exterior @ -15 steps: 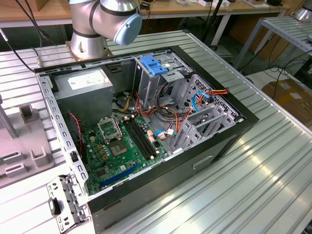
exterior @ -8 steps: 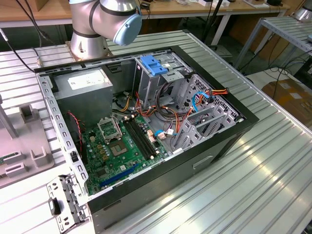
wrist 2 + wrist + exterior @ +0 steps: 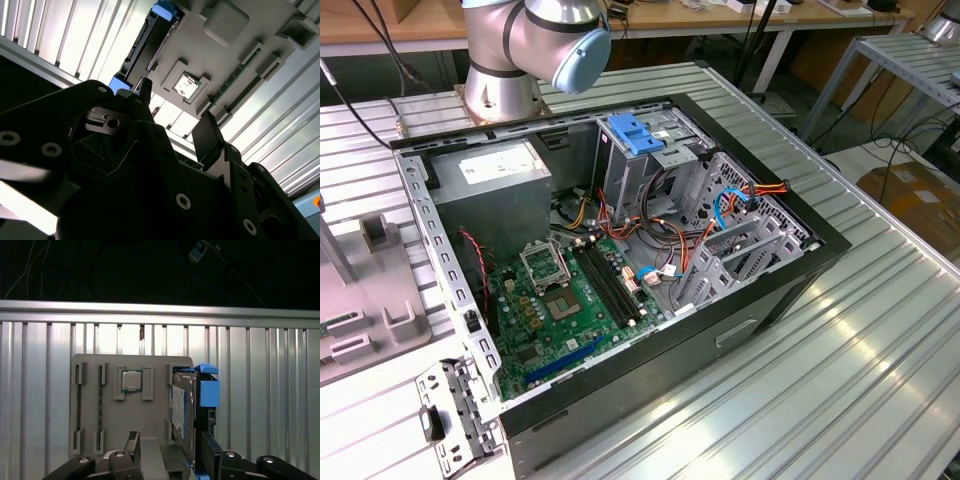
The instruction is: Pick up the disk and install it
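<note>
Disk [image 3: 181, 407] stands on edge in a slot of the grey holder [image 3: 95, 410] on the table [image 3: 280, 390]. Pincer [image 3: 170, 442] hovers over it, jaws spread, empty. Judged rigid, fairly heavy, shock-sensitive: grip the flat metal faces, not the blue rails [image 3: 209, 392].

Print on the disk [image 3: 181, 412] and the white sticker [image 3: 492, 164] is unreadable.

Exterior view oblique, wrist views — same tray [image 3: 131, 415] [image 3: 200, 55]
</note>
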